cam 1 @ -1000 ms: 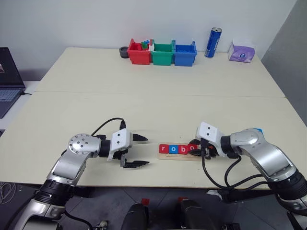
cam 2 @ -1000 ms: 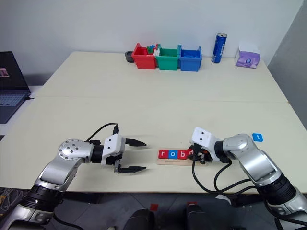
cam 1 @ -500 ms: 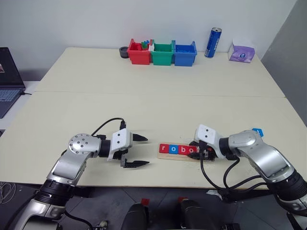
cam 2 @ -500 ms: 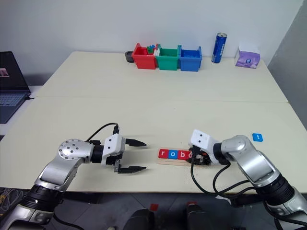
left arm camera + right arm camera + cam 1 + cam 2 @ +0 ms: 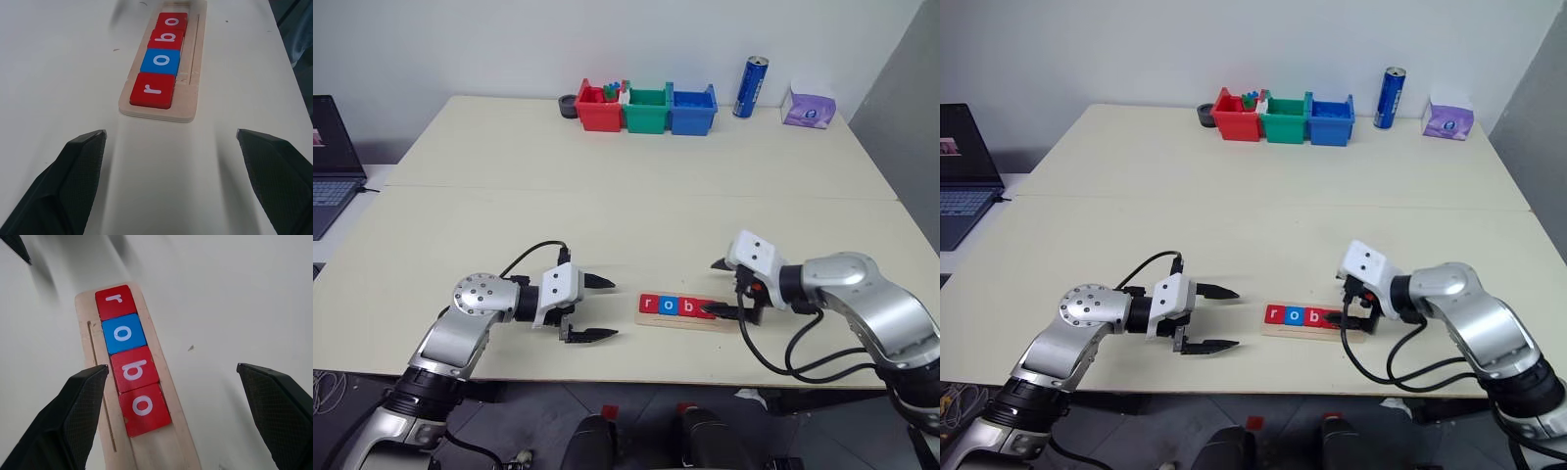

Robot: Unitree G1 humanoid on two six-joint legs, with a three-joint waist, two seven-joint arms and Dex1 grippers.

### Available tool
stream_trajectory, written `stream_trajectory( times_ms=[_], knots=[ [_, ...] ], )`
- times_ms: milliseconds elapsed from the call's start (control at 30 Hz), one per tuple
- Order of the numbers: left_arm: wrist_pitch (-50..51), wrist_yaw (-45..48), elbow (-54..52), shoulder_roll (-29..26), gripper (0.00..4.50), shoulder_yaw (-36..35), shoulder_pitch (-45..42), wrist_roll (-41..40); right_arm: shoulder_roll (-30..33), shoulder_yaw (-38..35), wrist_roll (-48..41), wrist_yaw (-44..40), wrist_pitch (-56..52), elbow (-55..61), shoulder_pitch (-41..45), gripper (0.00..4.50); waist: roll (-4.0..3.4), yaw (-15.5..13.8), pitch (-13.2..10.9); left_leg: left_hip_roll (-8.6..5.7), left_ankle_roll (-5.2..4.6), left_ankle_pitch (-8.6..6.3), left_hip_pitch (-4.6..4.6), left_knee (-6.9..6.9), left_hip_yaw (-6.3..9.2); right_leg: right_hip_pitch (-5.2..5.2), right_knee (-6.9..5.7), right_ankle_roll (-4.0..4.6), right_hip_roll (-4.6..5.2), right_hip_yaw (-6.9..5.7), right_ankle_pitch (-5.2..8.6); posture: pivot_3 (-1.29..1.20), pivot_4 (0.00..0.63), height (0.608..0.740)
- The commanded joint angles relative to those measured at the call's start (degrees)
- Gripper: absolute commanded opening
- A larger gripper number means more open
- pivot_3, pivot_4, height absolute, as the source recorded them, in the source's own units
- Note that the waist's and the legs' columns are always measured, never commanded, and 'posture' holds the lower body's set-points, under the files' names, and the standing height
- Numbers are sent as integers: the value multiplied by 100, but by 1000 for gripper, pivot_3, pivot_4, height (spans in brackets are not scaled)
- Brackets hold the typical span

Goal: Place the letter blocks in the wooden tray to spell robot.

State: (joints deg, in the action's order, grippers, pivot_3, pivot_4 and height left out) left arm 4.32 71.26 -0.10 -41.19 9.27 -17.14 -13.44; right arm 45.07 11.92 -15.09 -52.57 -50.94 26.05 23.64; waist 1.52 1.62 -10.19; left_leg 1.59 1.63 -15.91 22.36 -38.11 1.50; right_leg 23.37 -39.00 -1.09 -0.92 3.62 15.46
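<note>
The wooden tray lies near the table's front edge, between my two grippers. Four letter blocks sit in it in a row: a red r, a blue o, a red b and a red o. The tray's right end is bare wood. My right gripper hovers open just above that right end, with nothing between its fingers. To the left of the tray, my left gripper is open and empty, pointing at the r block.
Red, green and blue bins stand at the back of the table. A blue can and a tissue pack are to their right. A laptop sits off the left edge.
My right gripper has opened and lifted up and to the right, off the tray's right end, and the second red o now lies free in the tray. The left arm has stayed still.
</note>
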Motion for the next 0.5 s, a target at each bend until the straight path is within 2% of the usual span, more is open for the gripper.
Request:
stream_trajectory(
  times_ms=[33, 167, 267, 400, 500],
  knots=[
    [-41, -53, -180, -4, 4500, -116, 29, -76, 141, -702, -140, 233, 7, 259, -431, 4470, 0, 2, 0, -1, 0, 0, 0, 0, 0, 0, 0, 0, 0, 1, 0, 0, 150, 740],
    [-45, -70, -200, -3, 4500, -122, 92, -108, -100, -1817, -13, 1031, -6, 85, -1124, 4470, 1, 4, 0, -1, 0, 0, -1, -1, -2, 0, -2, 0, 0, 3, 0, 0, 150, 740],
    [-58, -40, -215, 12, 4500, -107, 138, -143, -611, -2837, 120, 1918, -71, -118, -1623, 4470, 2, 2, 1, 0, 0, 0, -1, 0, -2, 0, -3, -1, 0, 4, 0, 0, 150, 740],
    [-105, 16, -186, 49, 4500, -61, 105, -155, -1200, -3604, 472, 3055, 157, -546, -1758, 4470, -6, 8, 1, -1, 1, 0, -3, 2, -5, -1, -4, -1, -1, 9, 0, 0, 150, 740],
    [-150, 78, -125, 100, 4500, -1, 40, -133, -1442, -3785, 546, 3433, 567, -1096, -1704, 4470, -5, 23, 5, 0, 1, 1, -13, 3, -14, -4, -4, -5, -6, 19, 3, 0, 150, 740]
  ],
)
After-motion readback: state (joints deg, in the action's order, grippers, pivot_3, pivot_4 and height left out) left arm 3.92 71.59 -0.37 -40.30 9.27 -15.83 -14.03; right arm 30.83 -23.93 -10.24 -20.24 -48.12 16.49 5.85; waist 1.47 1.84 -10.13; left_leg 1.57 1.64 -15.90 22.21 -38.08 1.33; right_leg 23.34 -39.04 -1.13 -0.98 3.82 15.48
